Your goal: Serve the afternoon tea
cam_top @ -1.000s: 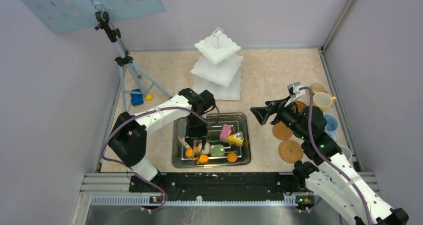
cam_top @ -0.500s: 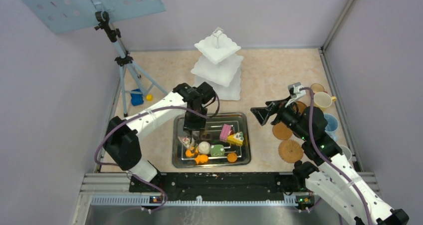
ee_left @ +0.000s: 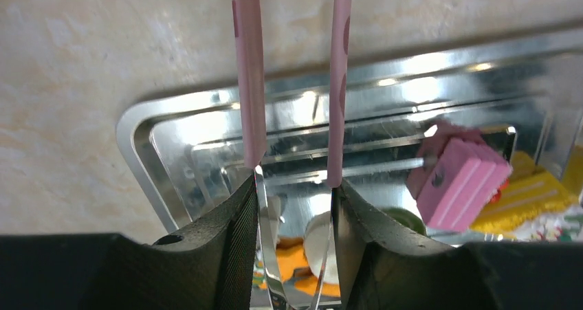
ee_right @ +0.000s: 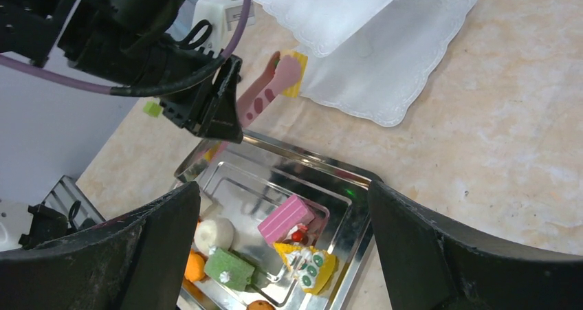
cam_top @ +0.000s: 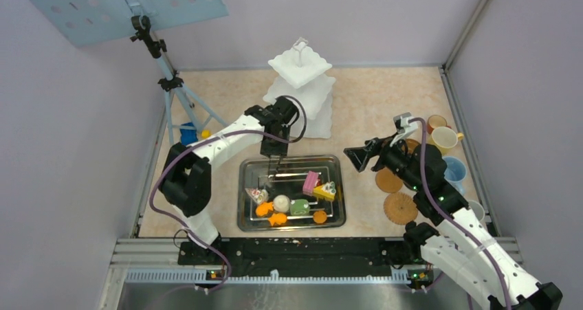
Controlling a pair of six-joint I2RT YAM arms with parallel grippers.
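Fingers (ee_left: pixel 227 255) clamp pink tongs (ee_left: pixel 249 83); left arm (cam_top: pixel 227 145) reaches over steel tray (ee_left: pixel 137 128).

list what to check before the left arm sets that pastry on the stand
1. left claw shut on the pink tongs: ok
2. yellow pastry pinched between the tong tips: ok
3. tong tips out past the steel tray rim: ok
4. white three-tier stand upright, bottom tier bare on the side facing the tongs: ok
5. right claw open, off to the side of the tray: ok
6. pastry high enough to clear the bottom tier's edge: cannot tell
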